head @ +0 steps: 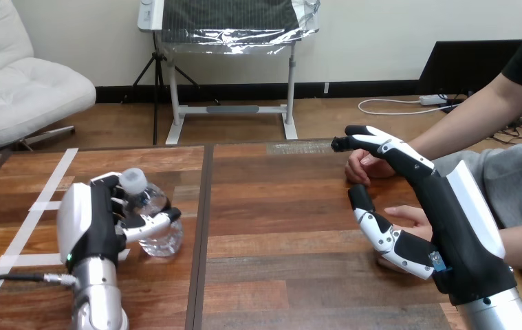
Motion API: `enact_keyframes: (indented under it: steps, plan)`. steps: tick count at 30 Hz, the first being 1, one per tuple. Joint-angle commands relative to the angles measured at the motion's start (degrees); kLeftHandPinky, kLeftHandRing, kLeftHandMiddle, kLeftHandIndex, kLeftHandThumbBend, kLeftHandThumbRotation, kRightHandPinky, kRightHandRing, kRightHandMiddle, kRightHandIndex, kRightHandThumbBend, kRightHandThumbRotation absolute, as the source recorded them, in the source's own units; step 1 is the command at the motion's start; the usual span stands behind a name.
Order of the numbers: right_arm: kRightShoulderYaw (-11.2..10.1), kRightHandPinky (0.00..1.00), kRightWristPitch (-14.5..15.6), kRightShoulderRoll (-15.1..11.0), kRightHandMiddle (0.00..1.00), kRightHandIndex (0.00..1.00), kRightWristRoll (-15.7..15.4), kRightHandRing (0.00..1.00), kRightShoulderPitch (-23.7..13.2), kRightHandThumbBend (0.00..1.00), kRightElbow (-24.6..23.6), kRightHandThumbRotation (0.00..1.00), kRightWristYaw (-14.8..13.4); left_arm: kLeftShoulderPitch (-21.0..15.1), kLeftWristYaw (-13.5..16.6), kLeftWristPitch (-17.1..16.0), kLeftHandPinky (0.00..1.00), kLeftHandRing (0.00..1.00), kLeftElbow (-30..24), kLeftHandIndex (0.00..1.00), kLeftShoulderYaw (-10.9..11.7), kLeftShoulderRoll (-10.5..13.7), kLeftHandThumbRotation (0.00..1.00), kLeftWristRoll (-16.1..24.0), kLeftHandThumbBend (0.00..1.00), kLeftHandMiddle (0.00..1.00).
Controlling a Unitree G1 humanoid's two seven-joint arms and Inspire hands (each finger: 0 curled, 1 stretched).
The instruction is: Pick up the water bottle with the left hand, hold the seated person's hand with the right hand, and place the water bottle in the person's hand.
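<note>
Two robot hands show over the brown wooden table [278, 234]. We see the left hand [93, 223] clamped on the clear plastic water bottle [158, 230]: fingers and thumb curl round its body from the side, with the thumb across the front. The bottle is upright, its round white cap [133, 180] sticking up just above the fingers. Its base is down at the tabletop; we cannot tell if it is lifted off the wood. White tape strips [51, 180] lie on the table on the outer side of that hand.

The right hand [450, 227] is well apart from the left hand and from the bottle. It is edge-up, fingers straight and spread from the thumb, nothing gripped. The fingers [382, 146] reach forward and up; the thumb [380, 234] sticks out low, toward the left hand. The person's nearer hand [412, 217] sits in the gap between that thumb and the fingers, just beside the palm and partly hidden by it. We cannot tell if they touch, and neither the fingers nor the thumb curl round it. The person's farther hand [364, 168], loosely curled, rests on the table just beyond the right hand's fingertips.
</note>
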Motion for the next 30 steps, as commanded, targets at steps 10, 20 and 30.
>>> enact_keyframes:
  steps: [10,20,30]
  plan:
    - [-0.9,0.86,1.3,-0.7,0.87,0.78,0.4,0.88,-4.3,0.23,-1.4,0.00,0.3,1.9,-3.7,-2.6,0.39,0.39,-28.2,0.48,1.1,-0.1,0.00,0.8,0.65,0.44]
    - [-3.0,0.81,7.4,-3.9,0.92,0.86,0.2,0.89,-4.2,0.35,-4.4,0.00,3.6,5.9,-7.0,-4.4,0.41,0.39,-36.5,0.48,1.2,-1.5,0.00,-1.0,0.63,0.43]
    - [-5.8,0.77,13.0,-9.7,0.93,0.89,-3.8,0.90,-4.9,0.50,-6.3,0.00,7.8,8.9,-8.7,-4.4,0.40,0.39,-42.5,0.48,0.9,-2.6,0.00,-1.0,0.63,0.43]
